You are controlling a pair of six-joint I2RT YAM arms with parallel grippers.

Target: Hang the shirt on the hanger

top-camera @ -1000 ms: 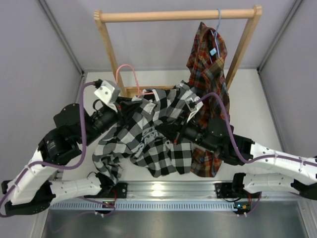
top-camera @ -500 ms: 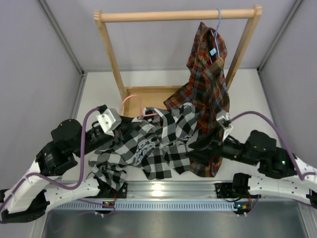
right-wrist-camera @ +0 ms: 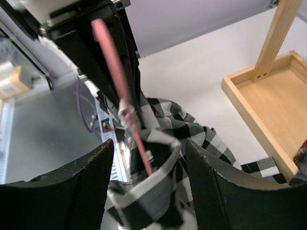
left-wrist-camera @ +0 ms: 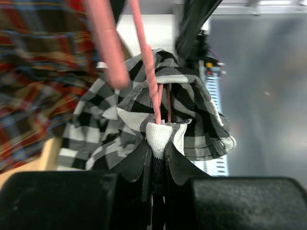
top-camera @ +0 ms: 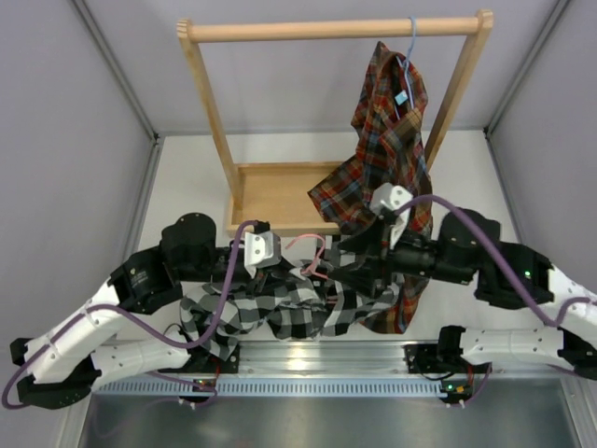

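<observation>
The table was a white surface closed in by plain grey walls, with a metal rail along its near edge. At the back stood a wooden rack on a shallow wooden tray base. A red, orange and blue plaid shirt hung from its bar on a light blue hanger, at the right.

Both arms reached inward over the front of the table, meeting near the middle. The left arm bent low and pointed right. The left pincer was clamped on a pale fold of a black and white checked shirt, just where the wire of its pink hanger ran in between the fingers. The right arm came in from the right, pointing left. The right pincer stood with its fingers wide apart, gripping nothing, the hanger and bunched shirt just ahead of it.

The black and white shirt lay crumpled at the table's front edge, between the arms, partly draped on the hanger.
</observation>
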